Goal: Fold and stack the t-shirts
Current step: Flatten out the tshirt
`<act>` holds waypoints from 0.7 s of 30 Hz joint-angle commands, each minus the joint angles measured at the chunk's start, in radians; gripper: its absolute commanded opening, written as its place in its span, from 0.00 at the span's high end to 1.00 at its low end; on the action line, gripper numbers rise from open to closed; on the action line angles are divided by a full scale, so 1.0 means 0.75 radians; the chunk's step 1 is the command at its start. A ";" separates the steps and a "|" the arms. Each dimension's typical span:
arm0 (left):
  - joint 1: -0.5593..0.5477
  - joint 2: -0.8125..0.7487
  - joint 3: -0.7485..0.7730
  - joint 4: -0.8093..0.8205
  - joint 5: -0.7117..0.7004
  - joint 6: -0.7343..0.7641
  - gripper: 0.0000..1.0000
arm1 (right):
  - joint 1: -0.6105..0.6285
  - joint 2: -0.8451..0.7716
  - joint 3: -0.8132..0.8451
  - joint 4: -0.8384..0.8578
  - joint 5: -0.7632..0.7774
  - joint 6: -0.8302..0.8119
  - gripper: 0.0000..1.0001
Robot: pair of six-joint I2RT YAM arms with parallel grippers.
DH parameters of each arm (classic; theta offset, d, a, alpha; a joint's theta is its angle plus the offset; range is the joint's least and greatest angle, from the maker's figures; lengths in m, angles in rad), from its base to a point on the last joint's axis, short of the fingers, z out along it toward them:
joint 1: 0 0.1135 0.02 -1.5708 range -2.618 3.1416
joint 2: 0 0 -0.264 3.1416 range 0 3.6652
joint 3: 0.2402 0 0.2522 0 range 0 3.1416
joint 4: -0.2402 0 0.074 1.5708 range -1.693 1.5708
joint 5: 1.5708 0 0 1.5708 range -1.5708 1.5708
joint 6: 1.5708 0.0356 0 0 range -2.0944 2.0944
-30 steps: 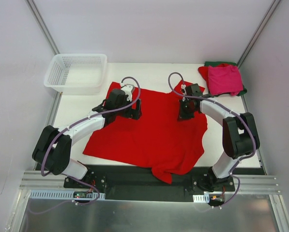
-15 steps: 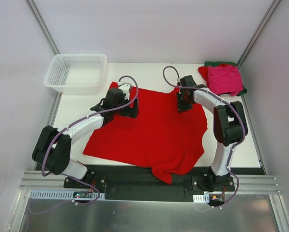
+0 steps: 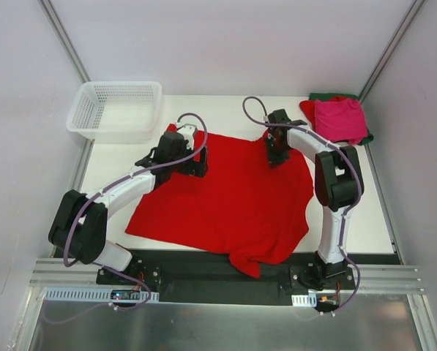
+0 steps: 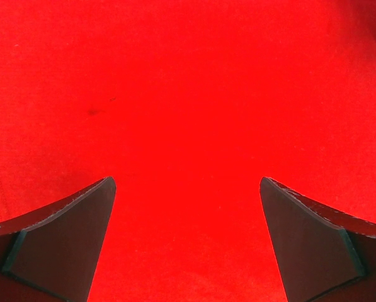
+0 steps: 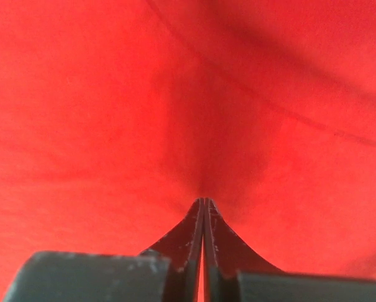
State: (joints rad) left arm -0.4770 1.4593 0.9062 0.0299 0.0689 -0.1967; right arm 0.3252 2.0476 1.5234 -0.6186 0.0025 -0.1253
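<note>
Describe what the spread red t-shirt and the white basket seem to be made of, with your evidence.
The red t-shirt: soft matte knit cloth, perhaps cotton; it lies limp with wrinkled edges, and the left wrist view shows fine grain.
The white basket: probably rigid moulded plastic, faintly glossy; its regular mesh walls hold their shape.

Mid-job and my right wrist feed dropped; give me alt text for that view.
The right gripper has its two dark fingers shut together, pinching a puckered fold of the bright red cloth t-shirt that fills the whole frame. A stitched seam curves across the upper right.
</note>
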 commanded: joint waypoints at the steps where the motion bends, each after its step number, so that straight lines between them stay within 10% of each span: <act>1: 0.020 0.007 0.054 -0.005 -0.018 0.017 0.01 | 0.004 0.055 0.151 -0.087 0.068 -0.066 0.99; 21: 0.055 0.028 0.074 -0.022 -0.008 0.019 0.01 | -0.069 0.184 0.386 -0.120 -0.173 -0.211 0.99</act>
State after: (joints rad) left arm -0.4492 1.4700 0.9154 0.0093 0.0685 -0.1940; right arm 0.2909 2.1765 1.7634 -0.7063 -0.0166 -0.2256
